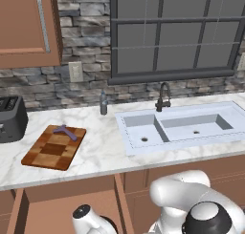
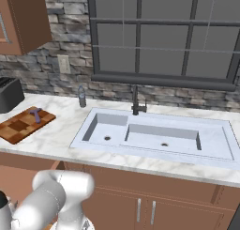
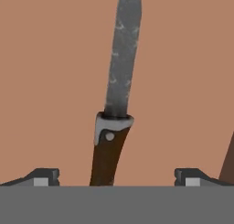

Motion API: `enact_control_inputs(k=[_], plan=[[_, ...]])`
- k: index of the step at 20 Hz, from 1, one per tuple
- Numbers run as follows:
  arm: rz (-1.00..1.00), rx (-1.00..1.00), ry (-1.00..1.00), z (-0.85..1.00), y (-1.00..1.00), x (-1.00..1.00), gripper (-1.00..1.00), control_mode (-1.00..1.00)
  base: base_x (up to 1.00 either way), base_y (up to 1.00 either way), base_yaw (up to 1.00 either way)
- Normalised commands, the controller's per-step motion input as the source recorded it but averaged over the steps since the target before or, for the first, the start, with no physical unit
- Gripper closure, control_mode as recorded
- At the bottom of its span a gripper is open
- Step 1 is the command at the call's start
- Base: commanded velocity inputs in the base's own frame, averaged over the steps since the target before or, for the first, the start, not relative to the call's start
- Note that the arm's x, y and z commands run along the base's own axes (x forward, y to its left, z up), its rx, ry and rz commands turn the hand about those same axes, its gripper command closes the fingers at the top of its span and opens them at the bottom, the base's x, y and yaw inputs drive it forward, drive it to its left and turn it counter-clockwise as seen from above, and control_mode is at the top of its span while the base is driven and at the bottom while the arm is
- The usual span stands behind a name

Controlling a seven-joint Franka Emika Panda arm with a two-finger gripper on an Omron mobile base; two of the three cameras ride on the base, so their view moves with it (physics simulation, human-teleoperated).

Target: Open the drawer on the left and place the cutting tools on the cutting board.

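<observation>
Brown wood is the floor of the open drawer (image 1: 67, 207), which sticks out under the front edge of the worktop (image 1: 103, 154) at its left end; the knife (image 3: 116, 104) lies flat on that floor, its grey blade pointing up the hand view and its dark handle pointing down between the tips; the gripper (image 3: 116, 178) is just over the handle with its two fingers (image 3: 42, 176) wide apart, one on each side, and neither one touches the knife; the arm reaches down into the drawer in the left base view; the board (image 1: 54, 146) lies on the worktop near its left end, a bit back from the front edge, just beside the toaster (image 1: 12, 118) that stands at the far left; the purple tool (image 1: 66, 131) lies on the back end of the board, touching it; in the right base view the purple tool (image 2: 35, 114) is on the board (image 2: 23, 124) too; the sink (image 1: 143, 124) is set in the right part of the worktop, with a dark tap (image 1: 163, 97) at its back edge; a small bottle (image 1: 103, 104) stands near the back edge, between the board and the sink.
</observation>
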Motion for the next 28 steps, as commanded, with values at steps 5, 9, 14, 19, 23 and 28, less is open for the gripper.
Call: enact_control_inputs(k=[5,9,14,19,23,28], plan=[[0.00,0.00,0.00,-0.23,0.08,0.07,-1.00,-1.00,0.00,0.00,0.00],[0.00,0.00,0.00,-0.24,0.18,0.01,-1.00,-1.00,0.00,0.00,0.00],[0.00,0.00,0.00,-0.23,0.32,0.01,-1.00,-1.00,0.00,0.00,0.00],[-0.01,0.00,0.00,-0.20,0.21,0.00,-1.00,-1.00,0.00,0.00,0.00],[-0.02,-0.02,0.00,-0.20,0.01,-0.03,-1.00,-1.00,0.00,0.00,0.00],[-0.02,-0.01,0.00,-0.18,0.00,-0.03,-1.00,-1.00,0.00,0.00,0.00]])
